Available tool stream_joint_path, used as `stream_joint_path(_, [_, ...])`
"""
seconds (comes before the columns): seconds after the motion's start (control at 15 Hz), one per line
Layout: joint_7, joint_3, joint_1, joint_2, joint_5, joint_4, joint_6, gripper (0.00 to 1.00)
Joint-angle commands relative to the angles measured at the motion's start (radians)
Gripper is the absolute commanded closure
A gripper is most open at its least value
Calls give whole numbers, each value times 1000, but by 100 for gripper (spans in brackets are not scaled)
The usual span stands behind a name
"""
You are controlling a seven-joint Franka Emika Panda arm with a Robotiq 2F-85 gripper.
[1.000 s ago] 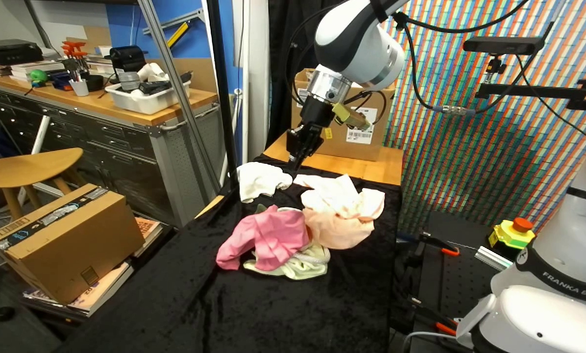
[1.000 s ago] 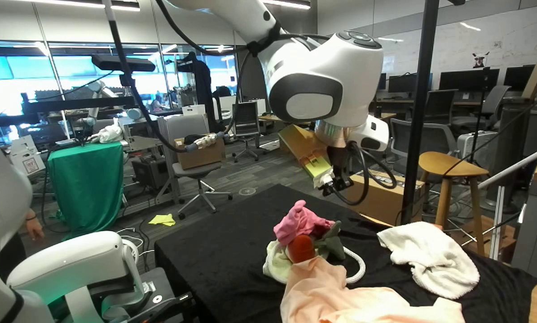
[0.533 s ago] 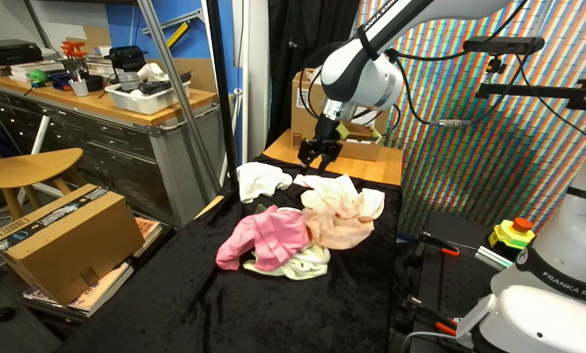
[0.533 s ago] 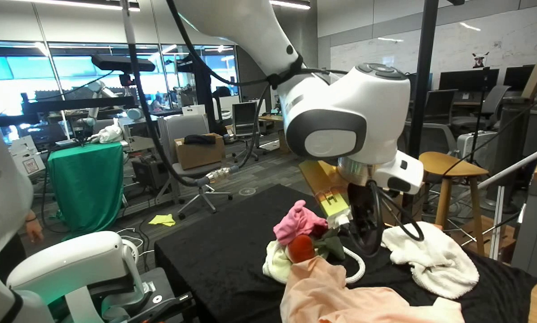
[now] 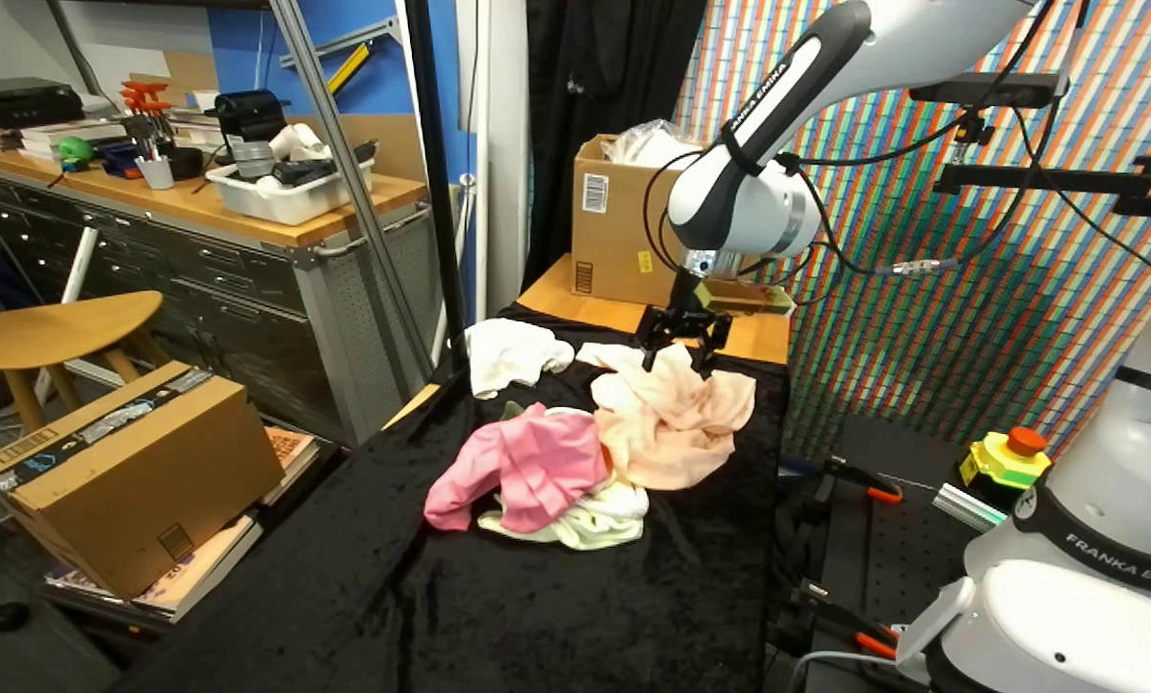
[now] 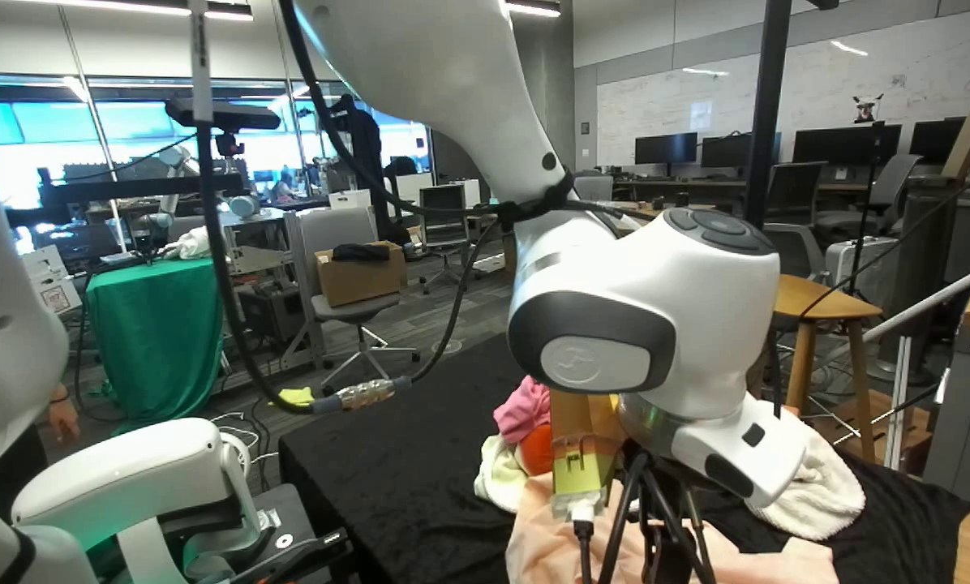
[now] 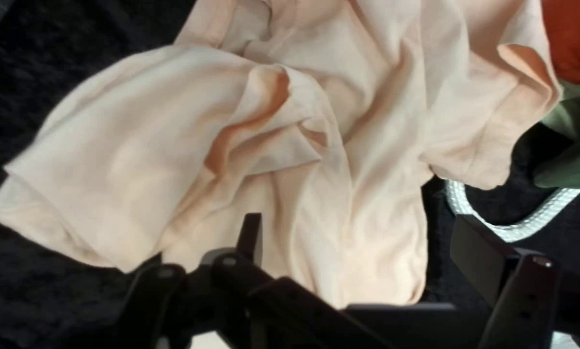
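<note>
My gripper hangs over the far part of a crumpled peach cloth on the black-covered table. In the wrist view its fingers stand wide apart, the cloth showing below and between them, nothing gripped; whether a fingertip touches it I cannot tell. Beside the peach cloth lie a pink cloth and a pale green cloth. A white towel sits at the far left. The wrist view shows a white rope loop, a red item and a dark green item. Cables and wrist hide most of the gripper in an exterior view.
A large cardboard box stands behind the gripper on a wooden surface. A black pole rises at the table's left edge. Another cardboard box and a stool are beyond that side. An emergency stop is near the robot base.
The arm has swung from near the white towel to above the peach cloth and come lower. Its fingers, close together a second ago, have spread apart. The cloths lie as before.
</note>
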Motion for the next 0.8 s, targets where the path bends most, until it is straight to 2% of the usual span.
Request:
stream_joint_path(0.0, [88, -26, -14, -20, -53, -57, 36, 0])
stream_joint_path(0.13, [108, -43, -22, -27, -78, -78, 34, 0])
stream_joint_path(0.47, [252, -133, -4, -25, -282, -124, 74, 0])
stream_joint_path(0.73, [327, -181, -10, -18, -388, -126, 67, 0])
